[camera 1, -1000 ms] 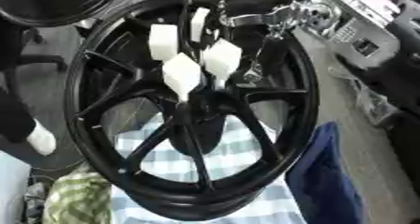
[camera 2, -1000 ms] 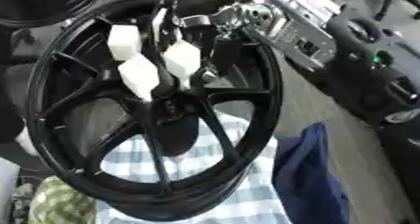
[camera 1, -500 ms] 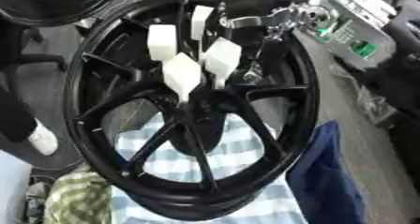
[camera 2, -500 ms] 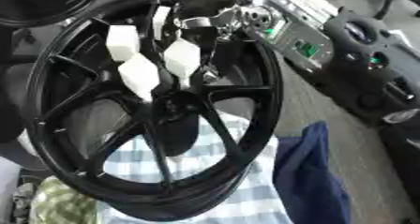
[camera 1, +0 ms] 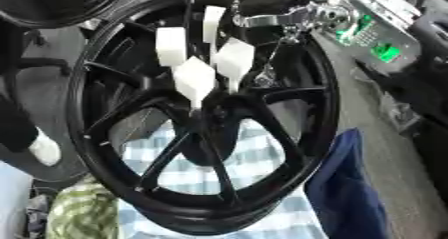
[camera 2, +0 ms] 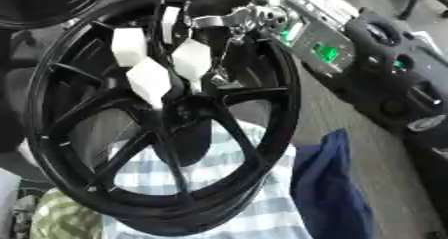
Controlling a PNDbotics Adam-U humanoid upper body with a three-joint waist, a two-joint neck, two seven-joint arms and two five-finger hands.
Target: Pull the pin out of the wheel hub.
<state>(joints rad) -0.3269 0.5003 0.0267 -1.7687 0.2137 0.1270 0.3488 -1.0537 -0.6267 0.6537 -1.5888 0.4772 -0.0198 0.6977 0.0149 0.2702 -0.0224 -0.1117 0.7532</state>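
At the lower left of the frame a green patterned cloth (camera 1: 83, 215) is seen, and beside it a blue-and-white checked cloth (camera 1: 254, 183) is spread beneath the wheel (camera 1: 92, 148), probably to cushion the rim and keep it from sliding. The black spoked wheel fills the middle of the frame and is tilted, its open face turned toward the camera so that the hub (camera 1: 203, 123) can be reached from above. The right robot hand (camera 1: 194, 78), with bare silver fingers, is brought in from the upper right and is held over the wheel's upper right; its fingers are spread beside the white blocks, though whether they are closing on anything there cannot be made out, nor can the pin itself. It is judged that the pin sits at the hub, and that the pull has not clearly begun. A silver wrist joint (camera 1: 297, 18) is seen at the upper centre, over the rim. At the lower right a dark blue cloth (camera 1: 350, 183) hangs against the wheel's edge. The left robot hand is not seen in either view.
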